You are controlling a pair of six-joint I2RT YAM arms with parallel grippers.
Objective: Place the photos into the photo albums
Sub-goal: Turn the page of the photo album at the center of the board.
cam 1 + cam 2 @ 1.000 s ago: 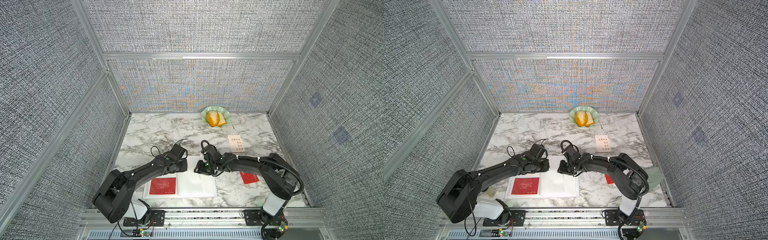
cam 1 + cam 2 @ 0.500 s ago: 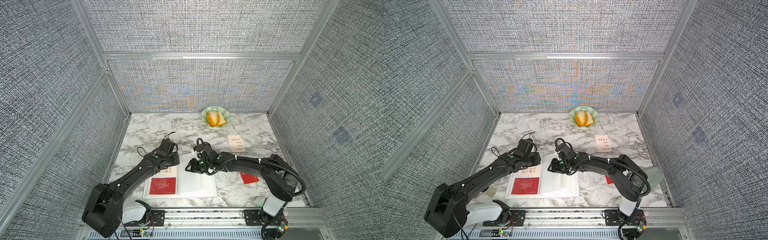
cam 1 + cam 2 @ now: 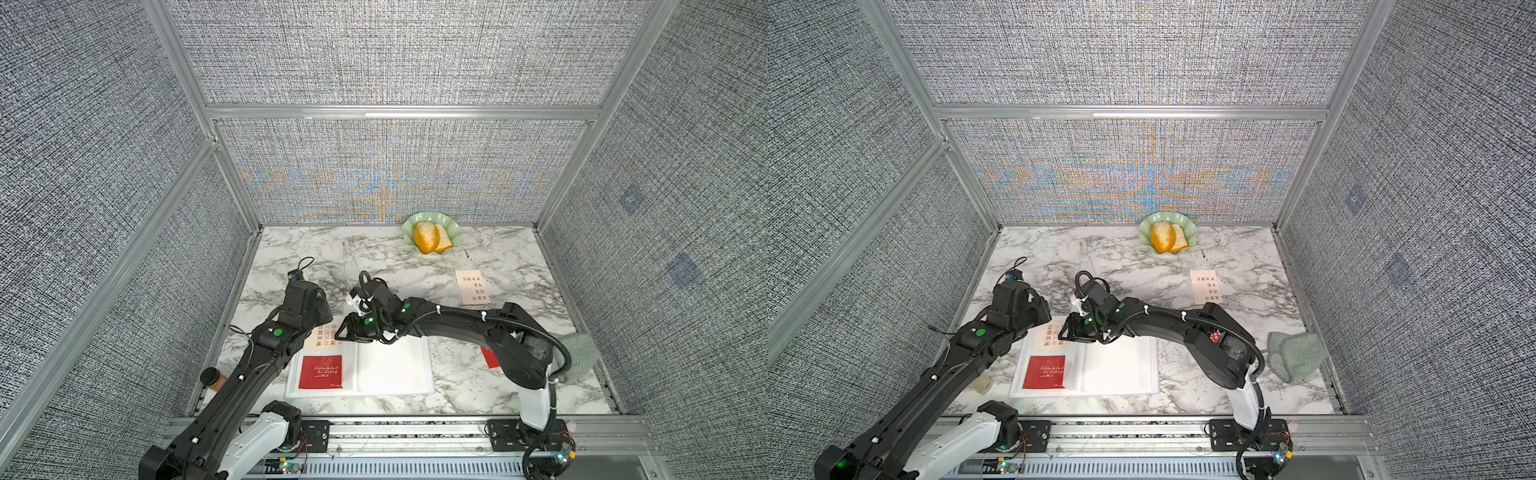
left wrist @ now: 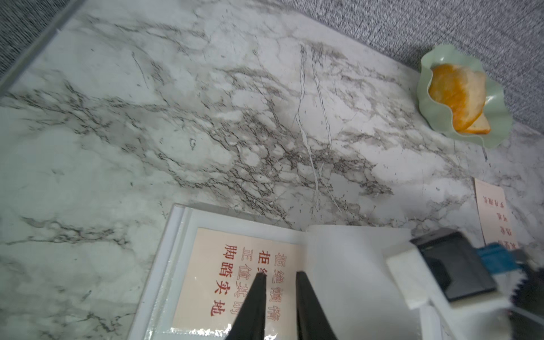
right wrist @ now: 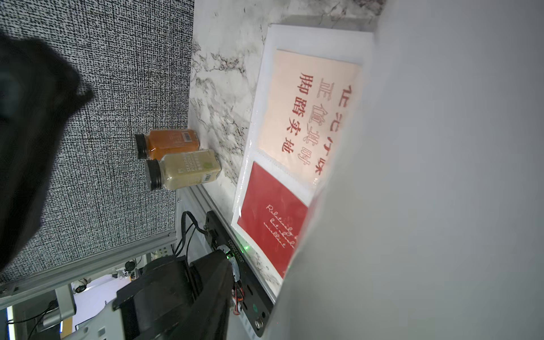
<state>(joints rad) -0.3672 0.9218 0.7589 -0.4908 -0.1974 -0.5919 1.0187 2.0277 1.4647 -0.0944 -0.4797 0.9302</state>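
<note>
The photo album (image 3: 395, 370) lies open near the table's front edge. Its left page holds a cream photo (image 4: 235, 279) with red characters and a red photo (image 3: 320, 371) in sleeves. My left gripper (image 4: 279, 273) hovers over the cream photo, narrowly open with nothing between its fingers. My right gripper (image 3: 347, 332) is at the album's far edge by the spine, where a white page (image 5: 426, 176) stands lifted. One finger (image 5: 206, 288) shows apart from that page; the other is hidden behind it. Another cream photo (image 3: 473, 286) lies far right. A red photo (image 3: 490, 359) peeks from under my right arm.
A green dish with bread (image 3: 432, 237) sits by the back wall. A green cloth (image 3: 1293, 357) lies at the right edge. Two bottles (image 5: 173, 144) (image 5: 185, 169) stand at the front left corner. Textured walls close in three sides.
Both grippers have moved left along the album's far edge. The right one has carried a white page up from the right side. The cream photo in the left page now shows.
</note>
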